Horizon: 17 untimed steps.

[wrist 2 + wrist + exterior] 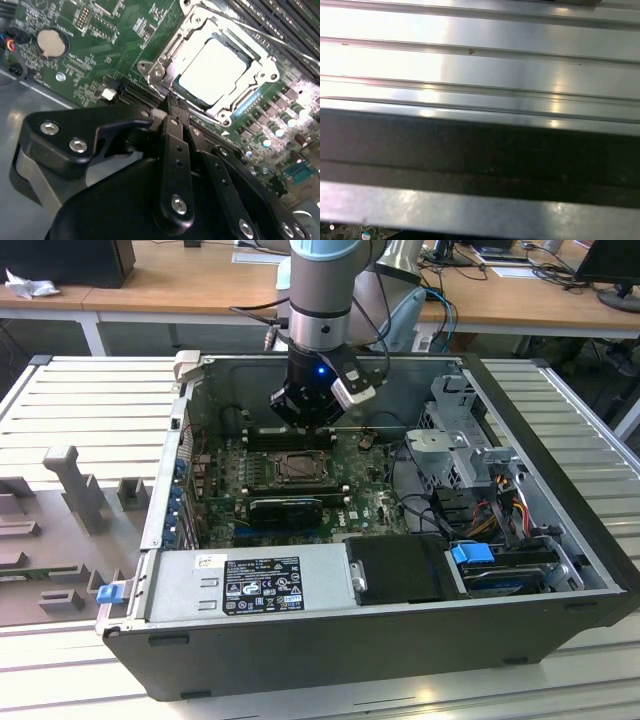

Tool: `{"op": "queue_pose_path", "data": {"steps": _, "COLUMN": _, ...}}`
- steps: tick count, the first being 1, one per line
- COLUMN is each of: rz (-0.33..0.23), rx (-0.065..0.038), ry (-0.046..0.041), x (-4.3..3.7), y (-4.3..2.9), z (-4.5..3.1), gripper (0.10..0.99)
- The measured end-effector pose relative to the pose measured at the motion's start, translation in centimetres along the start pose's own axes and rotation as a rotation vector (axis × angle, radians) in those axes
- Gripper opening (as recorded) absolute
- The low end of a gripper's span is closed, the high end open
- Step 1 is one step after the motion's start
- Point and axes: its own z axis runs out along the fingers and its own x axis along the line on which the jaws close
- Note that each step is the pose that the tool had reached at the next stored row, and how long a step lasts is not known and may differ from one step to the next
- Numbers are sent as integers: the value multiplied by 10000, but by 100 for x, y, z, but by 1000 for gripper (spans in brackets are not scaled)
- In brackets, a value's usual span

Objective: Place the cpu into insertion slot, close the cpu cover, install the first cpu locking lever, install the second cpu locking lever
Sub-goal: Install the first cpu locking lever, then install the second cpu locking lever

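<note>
Green circuit board (100, 50) surrounds the pale cpu (212, 67) under its cover (200, 102); pincer (172, 102) clenched empty.

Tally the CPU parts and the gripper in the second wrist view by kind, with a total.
cpu: 1
cpu cover: 1
insertion slot: 1
gripper: 1
Total: 4
</note>
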Motion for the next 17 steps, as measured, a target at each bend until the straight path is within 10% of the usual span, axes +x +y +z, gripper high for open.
{"op": "queue_pose_path", "data": {"steps": 17, "rz": 4, "rx": 1, "ry": 1, "x": 4, "y": -50, "z": -1, "gripper": 106}}
